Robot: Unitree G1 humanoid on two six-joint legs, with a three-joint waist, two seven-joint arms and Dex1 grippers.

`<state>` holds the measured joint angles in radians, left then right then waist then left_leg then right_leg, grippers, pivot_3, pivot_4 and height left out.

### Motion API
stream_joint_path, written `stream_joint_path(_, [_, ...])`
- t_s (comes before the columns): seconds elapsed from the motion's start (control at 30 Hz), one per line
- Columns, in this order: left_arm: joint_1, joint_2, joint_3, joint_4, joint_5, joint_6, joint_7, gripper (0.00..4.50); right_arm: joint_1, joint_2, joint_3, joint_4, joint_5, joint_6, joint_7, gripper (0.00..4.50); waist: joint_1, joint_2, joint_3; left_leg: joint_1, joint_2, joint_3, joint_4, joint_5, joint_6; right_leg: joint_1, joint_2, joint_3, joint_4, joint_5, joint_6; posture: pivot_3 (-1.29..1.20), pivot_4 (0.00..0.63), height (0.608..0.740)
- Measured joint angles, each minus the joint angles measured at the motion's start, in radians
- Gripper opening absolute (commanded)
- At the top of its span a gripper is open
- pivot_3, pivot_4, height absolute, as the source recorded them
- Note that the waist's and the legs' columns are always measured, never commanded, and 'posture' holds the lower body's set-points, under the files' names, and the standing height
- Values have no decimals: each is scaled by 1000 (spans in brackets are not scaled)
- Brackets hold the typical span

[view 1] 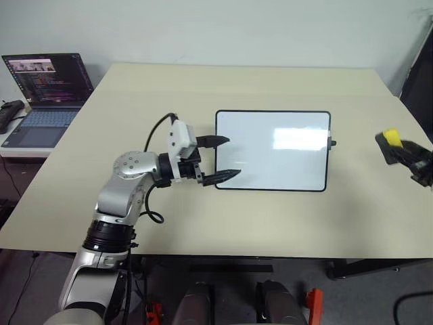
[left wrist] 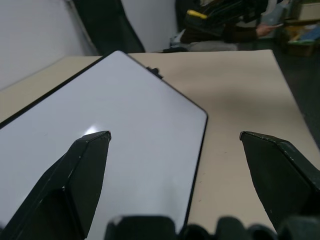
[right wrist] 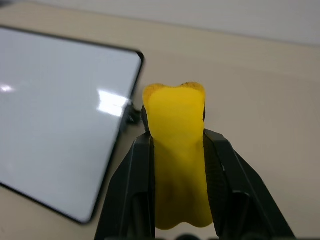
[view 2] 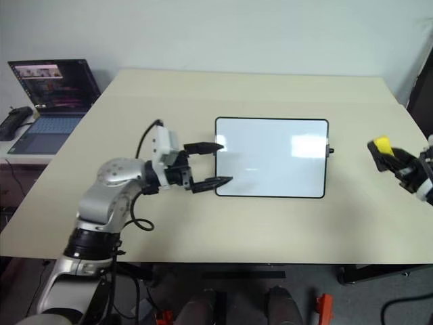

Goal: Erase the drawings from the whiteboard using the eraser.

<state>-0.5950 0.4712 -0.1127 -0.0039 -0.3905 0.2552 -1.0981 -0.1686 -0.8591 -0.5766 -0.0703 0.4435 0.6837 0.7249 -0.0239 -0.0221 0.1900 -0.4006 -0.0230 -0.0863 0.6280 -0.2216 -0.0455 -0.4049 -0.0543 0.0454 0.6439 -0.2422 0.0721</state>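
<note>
The eraser [right wrist: 177, 150] is gripped by the right hand [view 1: 406, 154] beside the board [view 1: 272, 150], which looks wiped clean; the left hand [view 1: 222, 159] is held open at its edge. Setting down seems next.

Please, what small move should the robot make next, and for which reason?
Probably lower the eraser onto the table beside the whiteboard and let it go. The board surface looks clean, with no blue letters visible, and the right gripper holds the eraser off to the board's right, its jaws shut on it. The left gripper stands open at the board's left edge.
</note>
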Motion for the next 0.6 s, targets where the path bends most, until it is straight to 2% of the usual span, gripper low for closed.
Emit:
stream_joint_path(0.17, [-10, -40, -27, 7, 1, -7, -7, 4500, -25, 0, 72, 167, -94, -45, -75, 967, -15, 0, 0, 2, 0, 2, 1, 0, 1, 0, 1, 2, 2, 2, 1, 0, 150, 740])
stream_joint_path(0.3, [-27, -67, -51, 43, 36, -50, -7, 4500, -150, 29, 177, 418, -185, -161, -128, 967, -18, 1, 0, 2, 0, 3, 1, 1, 1, 1, 1, 3, 1, 2, 1, 0, 150, 740])
stream_joint_path(0.6, [-16, -61, -56, 48, 48, -49, -4, 4500, -313, 46, 269, 743, -246, -346, -115, 967, -17, 1, 0, 1, -1, 2, 0, 1, 1, 0, 1, 3, 1, 5, -3, 0, 150, 740])
